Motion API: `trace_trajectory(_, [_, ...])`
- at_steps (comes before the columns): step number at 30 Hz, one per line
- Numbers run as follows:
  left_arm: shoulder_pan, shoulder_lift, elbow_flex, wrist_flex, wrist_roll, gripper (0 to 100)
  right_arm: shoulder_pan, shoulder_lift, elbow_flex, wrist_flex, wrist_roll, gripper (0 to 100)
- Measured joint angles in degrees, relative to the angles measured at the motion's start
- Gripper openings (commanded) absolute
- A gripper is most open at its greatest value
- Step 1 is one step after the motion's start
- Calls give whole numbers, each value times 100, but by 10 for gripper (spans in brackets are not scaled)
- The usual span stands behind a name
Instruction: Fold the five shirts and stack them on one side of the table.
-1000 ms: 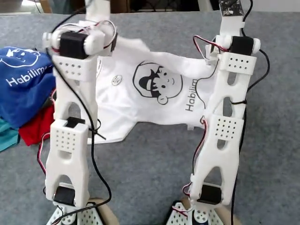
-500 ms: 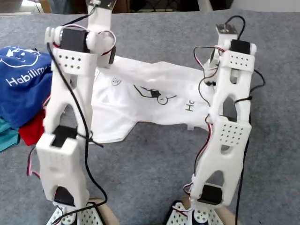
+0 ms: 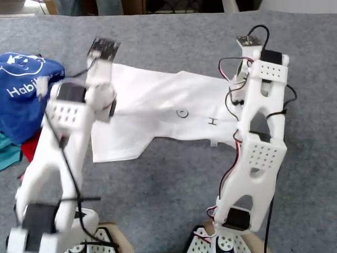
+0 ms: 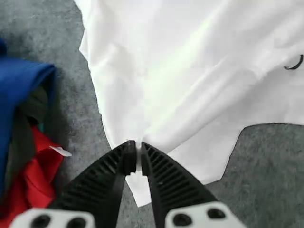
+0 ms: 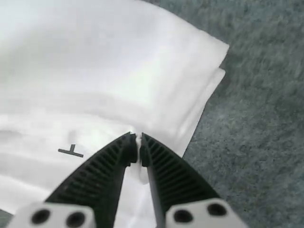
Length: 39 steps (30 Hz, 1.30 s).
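Left hand (image 4: 135, 154), closed tight, pinches the white shirt (image 4: 190, 71) at one side edge. Right hand (image 5: 137, 142), likewise closed, pinches the opposite edge. The shirt lies half folded across the grey counter (image 3: 174, 195), its print mostly covered. A blue shirt (image 3: 23, 89) is heaped nearby. The fold would likely land straightest if both hands travel level and together.
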<state>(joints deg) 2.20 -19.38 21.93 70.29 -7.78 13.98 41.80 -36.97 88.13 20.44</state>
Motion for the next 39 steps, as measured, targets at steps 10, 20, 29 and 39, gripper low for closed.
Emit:
trace_trajectory(10, [62,-404,1125,-211,-167,28,18,-2048,3420,-2207,-105,15])
trace_trajectory(20, [-255,-475,2022,-659,-264,28,26,-2523,4905,-2945,-105,15])
trace_trajectory(29, [-70,-501,1855,-273,-264,28,149,-3244,5371,-3156,-211,15])
trace_trajectory(39, [-273,-615,1512,-141,-264,28,273,-3367,5495,-3191,-281,15])
